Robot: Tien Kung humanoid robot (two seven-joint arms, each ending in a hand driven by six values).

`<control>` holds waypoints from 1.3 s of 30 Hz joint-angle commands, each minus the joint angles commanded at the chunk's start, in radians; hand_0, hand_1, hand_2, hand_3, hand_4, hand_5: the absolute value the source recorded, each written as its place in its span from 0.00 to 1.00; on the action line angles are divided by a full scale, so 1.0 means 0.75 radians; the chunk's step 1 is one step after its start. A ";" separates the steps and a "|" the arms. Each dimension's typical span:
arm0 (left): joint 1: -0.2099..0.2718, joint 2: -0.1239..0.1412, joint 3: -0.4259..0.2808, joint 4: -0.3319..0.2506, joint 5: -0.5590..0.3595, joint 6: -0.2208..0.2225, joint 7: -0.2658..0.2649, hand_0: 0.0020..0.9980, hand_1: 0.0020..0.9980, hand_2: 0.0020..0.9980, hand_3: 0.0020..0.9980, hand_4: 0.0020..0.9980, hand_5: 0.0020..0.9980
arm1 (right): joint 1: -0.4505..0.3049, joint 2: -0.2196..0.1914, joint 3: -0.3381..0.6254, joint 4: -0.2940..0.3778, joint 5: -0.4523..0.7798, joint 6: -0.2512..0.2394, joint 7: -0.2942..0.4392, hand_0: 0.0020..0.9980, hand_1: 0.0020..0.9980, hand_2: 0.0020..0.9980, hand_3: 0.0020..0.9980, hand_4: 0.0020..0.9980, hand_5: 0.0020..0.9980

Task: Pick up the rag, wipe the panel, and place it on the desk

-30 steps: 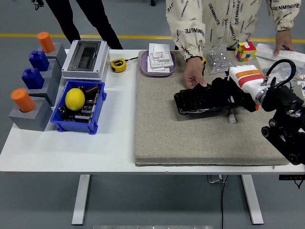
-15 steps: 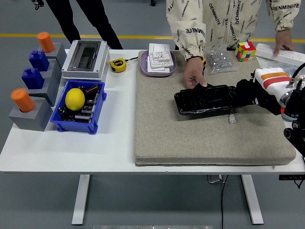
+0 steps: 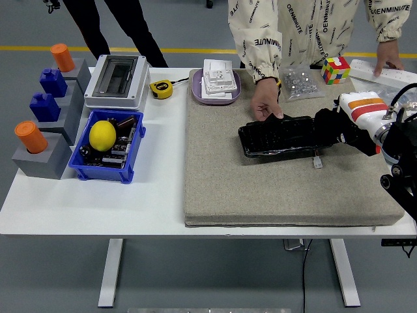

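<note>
The right hand (image 3: 333,128) (black, reaching in from the right edge) lies over the right end of the black panel (image 3: 277,135) on the grey mat (image 3: 260,189); whether its fingers clasp a rag cannot be told; a person's hand (image 3: 266,103) holds the panel's far left edge.

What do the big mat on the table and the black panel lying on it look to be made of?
The mat looks like felt or coarse woven fabric: beige-grey, matte and speckled, with a soft thick edge. The black panel looks like hard plastic with a glossy finish, since light glints off its surface; glass cannot be ruled out. A person's hand steadies its far left corner, while the robot's right hand rests at its right end.
</note>
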 joint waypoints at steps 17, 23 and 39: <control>-0.003 0.003 -0.001 0.000 0.001 0.001 0.001 0.64 0.69 0.72 0.57 0.59 0.47 | 0.064 0.091 -0.088 0.042 0.016 -0.003 -0.006 0.22 0.36 0.44 0.41 0.99 0.05; -0.008 0.003 0.004 0.000 -0.002 0.000 0.000 0.64 0.69 0.72 0.57 0.59 0.47 | 0.079 0.134 -0.107 0.051 0.018 -0.006 -0.008 0.22 0.36 0.44 0.41 1.00 0.05; -0.008 0.003 0.002 0.000 0.002 0.000 0.001 0.64 0.69 0.72 0.57 0.59 0.47 | 0.099 0.239 -0.165 0.068 0.027 -0.015 -0.013 0.22 0.36 0.44 0.41 1.00 0.05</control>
